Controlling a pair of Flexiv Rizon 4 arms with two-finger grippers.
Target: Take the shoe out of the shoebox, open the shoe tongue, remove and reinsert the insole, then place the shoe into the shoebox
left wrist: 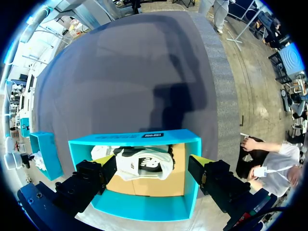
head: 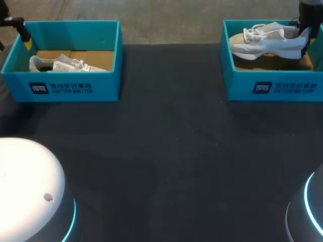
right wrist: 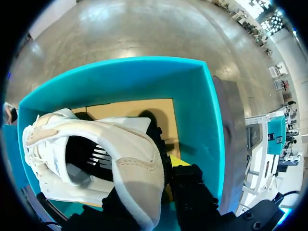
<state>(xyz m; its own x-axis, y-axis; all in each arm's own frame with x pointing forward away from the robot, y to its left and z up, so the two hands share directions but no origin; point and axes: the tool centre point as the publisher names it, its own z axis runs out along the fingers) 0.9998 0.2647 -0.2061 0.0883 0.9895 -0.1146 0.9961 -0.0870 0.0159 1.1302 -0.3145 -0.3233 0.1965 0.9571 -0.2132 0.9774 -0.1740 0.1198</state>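
Two teal cardboard shoeboxes point(head: 103, 80) point(head: 242, 85) hold a white sneaker point(head: 65, 64) point(head: 267, 43) each. Right gripper point(right wrist: 154, 187) pinches one heel, tips half hidden; left gripper point(left wrist: 153, 166) gapes.

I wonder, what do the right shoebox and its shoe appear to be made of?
The right shoebox looks like matte teal cardboard: flat thin walls, bare brown card floor. The shoe seems to be pale fabric with smoother, suede-like panels; the exact textile cannot be told.

dark label point(head: 60, 88) with white logo and lettering on the front wall of my left shoebox point(head: 106, 60), 10 o'clock on the table, matching label on the right shoebox point(head: 237, 83) at 2 o'clock, print too small for me, insole logo inside the left shoe point(left wrist: 144, 164)
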